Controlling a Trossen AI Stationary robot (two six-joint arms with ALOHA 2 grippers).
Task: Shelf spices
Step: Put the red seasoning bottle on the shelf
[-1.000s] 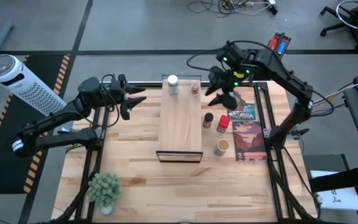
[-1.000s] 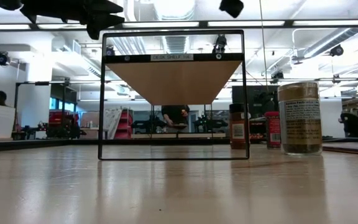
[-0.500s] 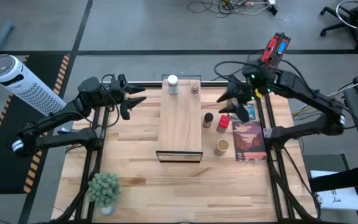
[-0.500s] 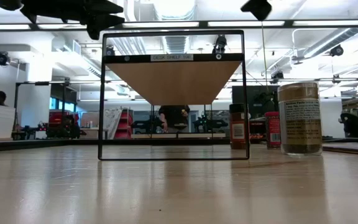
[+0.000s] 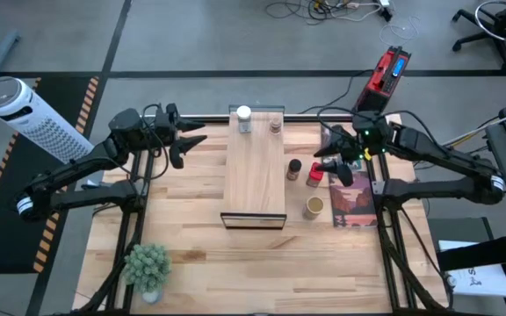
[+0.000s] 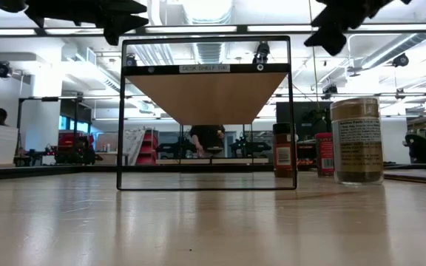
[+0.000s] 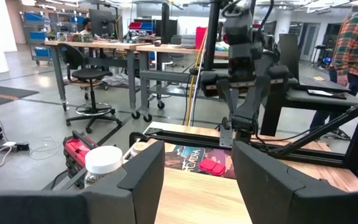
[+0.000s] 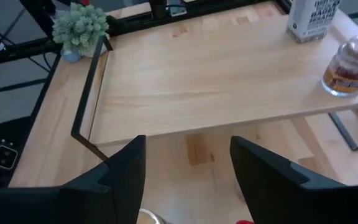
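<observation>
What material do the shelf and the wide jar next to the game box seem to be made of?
The shelf: pale wood board, matte, with visible grain, on a thin dark frame, probably metal. The tan-topped jar: seemingly clear plastic or glass, since brownish contents show through around a printed label; which one is unclear.

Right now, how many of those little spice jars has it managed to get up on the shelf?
Two look done: the white-capped jar and a small jar stand at the far end of the shelf. Neither claw carries anything; the right claw hangs open above the red tin, while the left claw waits open beside the shelf. Left on the table: the dark-lidded jar, red tin and tan-topped jar.
</observation>
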